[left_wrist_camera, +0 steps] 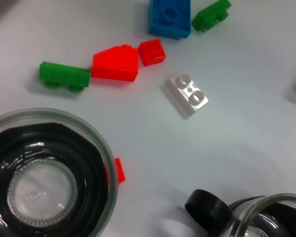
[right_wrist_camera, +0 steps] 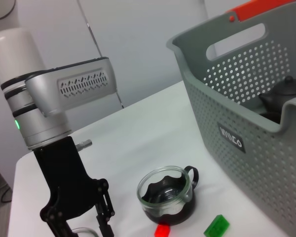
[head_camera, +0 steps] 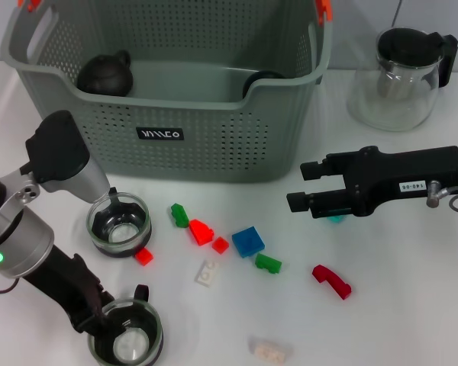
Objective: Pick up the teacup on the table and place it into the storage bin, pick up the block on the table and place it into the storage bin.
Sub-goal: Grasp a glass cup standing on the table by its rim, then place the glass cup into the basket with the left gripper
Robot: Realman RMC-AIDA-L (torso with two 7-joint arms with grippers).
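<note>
Your left gripper (head_camera: 99, 316) hangs just over the near teacup (head_camera: 126, 341), fingers at its rim; you can't tell whether they pinch it. Your right gripper (head_camera: 304, 185) is spread wide and empty above a teal block (head_camera: 335, 219). A second teacup (head_camera: 119, 224) stands in front of the bin (head_camera: 214, 137), which holds a dark teapot (head_camera: 104, 74). Other blocks (head_camera: 247, 241) lie scattered between the arms.

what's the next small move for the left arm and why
Probably close the left gripper on the near teacup and lift: its fingers seem to reach down at that cup's rim, while the storage bin holds no glass teacup yet.
</note>
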